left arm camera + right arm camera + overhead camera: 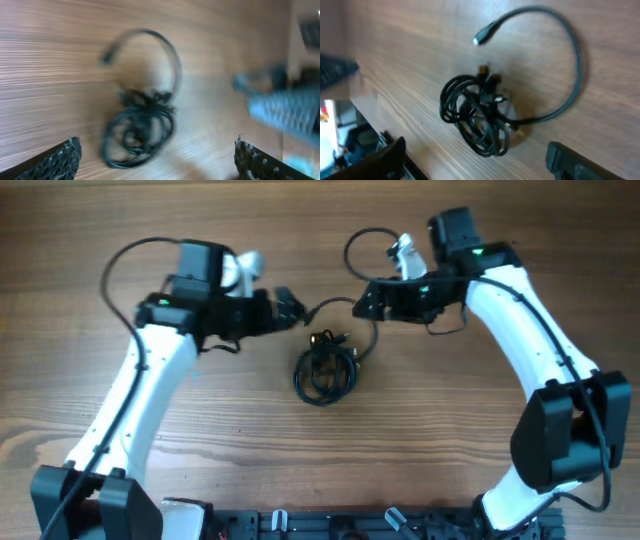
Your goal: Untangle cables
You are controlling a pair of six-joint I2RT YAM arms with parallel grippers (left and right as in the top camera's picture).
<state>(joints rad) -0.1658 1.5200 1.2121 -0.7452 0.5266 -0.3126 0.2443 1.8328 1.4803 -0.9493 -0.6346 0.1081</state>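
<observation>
Wood-grain tabletop: cables lie mid-table as a tight black tangled coil, one strand arcing out to a free plug end; left gripper and right gripper both spread wide, holding nothing.

White arm links, black joints — thin black wires, green lights
</observation>
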